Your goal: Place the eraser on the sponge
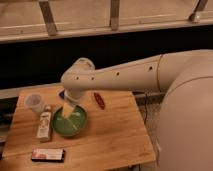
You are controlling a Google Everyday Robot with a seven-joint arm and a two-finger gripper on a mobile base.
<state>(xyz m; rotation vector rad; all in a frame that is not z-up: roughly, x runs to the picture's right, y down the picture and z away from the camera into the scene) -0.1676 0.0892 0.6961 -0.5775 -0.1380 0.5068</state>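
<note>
Eraser (47, 155) lies flat at the bench's (115, 136) seven o'clock, well apart from the sponge (61, 93) peeking out at eleven. Pincer (67, 110) hovers over the plate (75, 130), and I can't tell whether it's open or closed. Pickup and placing look left to do.

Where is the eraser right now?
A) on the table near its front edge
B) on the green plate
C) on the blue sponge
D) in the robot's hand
A: the eraser lies flat on the wooden table by its front edge, in front of the small bottle, while the hand hangs over the green plate.
</note>
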